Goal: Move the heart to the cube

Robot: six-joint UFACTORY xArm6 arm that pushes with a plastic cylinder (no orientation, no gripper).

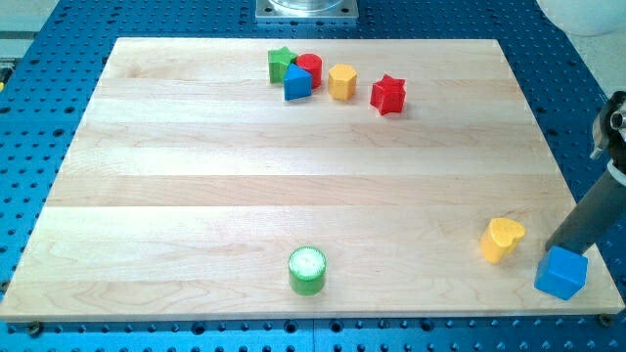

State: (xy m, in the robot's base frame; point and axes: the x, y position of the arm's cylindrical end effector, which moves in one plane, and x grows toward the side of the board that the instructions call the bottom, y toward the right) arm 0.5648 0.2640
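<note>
The yellow heart (502,239) lies near the view's bottom right of the wooden board (293,176). The blue cube (561,273) sits just to its right and slightly lower, close to the board's bottom right corner. A small gap separates them. My dark rod comes in from the view's right edge and slants down to the left. My tip (548,248) is just behind the cube's top left edge, to the right of the heart. The tip is very close to the cube; contact cannot be told.
At the view's top middle stands a cluster: a green star (282,64), a red cylinder (309,68), a blue block (297,83), a yellow block (341,81) and a red star (388,94). A green cylinder (307,270) stands at the bottom middle.
</note>
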